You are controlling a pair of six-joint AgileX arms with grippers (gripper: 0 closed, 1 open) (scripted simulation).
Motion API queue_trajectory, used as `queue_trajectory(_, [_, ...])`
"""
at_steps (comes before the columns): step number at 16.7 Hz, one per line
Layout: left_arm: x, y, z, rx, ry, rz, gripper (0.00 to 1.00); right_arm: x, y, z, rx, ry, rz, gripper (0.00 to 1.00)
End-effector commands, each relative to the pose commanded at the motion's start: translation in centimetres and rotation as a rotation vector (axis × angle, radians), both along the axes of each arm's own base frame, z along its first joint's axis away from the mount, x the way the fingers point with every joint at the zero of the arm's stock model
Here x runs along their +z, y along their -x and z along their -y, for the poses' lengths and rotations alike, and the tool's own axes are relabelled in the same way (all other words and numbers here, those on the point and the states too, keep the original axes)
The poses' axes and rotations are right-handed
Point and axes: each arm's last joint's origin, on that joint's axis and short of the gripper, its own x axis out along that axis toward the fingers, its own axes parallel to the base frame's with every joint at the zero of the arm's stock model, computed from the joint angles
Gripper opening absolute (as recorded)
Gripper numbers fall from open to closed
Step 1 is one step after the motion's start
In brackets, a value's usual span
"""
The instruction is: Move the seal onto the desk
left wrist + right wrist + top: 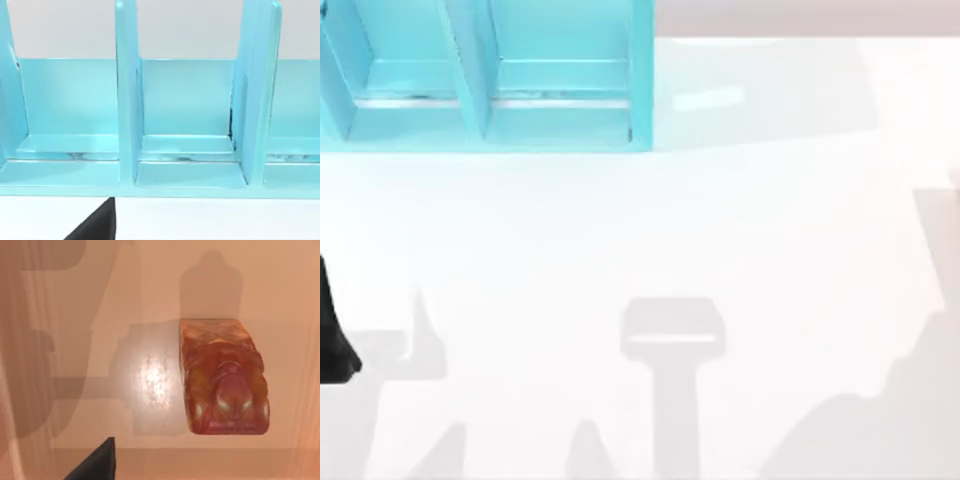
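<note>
Right gripper (95,465): hung over the seal, looking down on it; one dark tip seen, well apart from the block.
Right jaws: apart or together, could not be told.
Seal (222,380): stood upright on a flat glossy surface in warm light, red rounded top toward the wrist camera; touched by nothing. Which surface it was, could not be told.
Step in hand: judged as lining up from above, so that the jaws could come down on both sides of the narrow block.
Left arm (334,335): parked at the left edge of the table (720,230), probably to keep the way free.
Left jaws: state could not be told.
Table: wide, white and bare in the middle, a good place for putting the seal down.
Shelf (485,90): turquoise, at the far left, with open compartments toward the arms.
</note>
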Motion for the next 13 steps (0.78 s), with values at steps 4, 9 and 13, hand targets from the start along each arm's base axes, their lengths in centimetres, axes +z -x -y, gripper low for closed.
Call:
queue_trajectory(4, [0.0, 0.0, 0.0, 0.0, 0.0, 0.0, 1.0, -2.0, -0.5, 0.5, 0.0, 0.0, 0.0, 1.0])
queue_trajectory(9, [0.0, 0.0, 0.0, 0.0, 0.0, 0.0, 1.0, -6.5, -0.4, -0.1, 0.0, 0.0, 0.0, 1.0])
queue_trajectory(13, [0.0, 0.0, 0.0, 0.0, 0.0, 0.0, 1.0, -9.3, 0.2, -0.6, 0.0, -0.003, -0.002, 1.0])
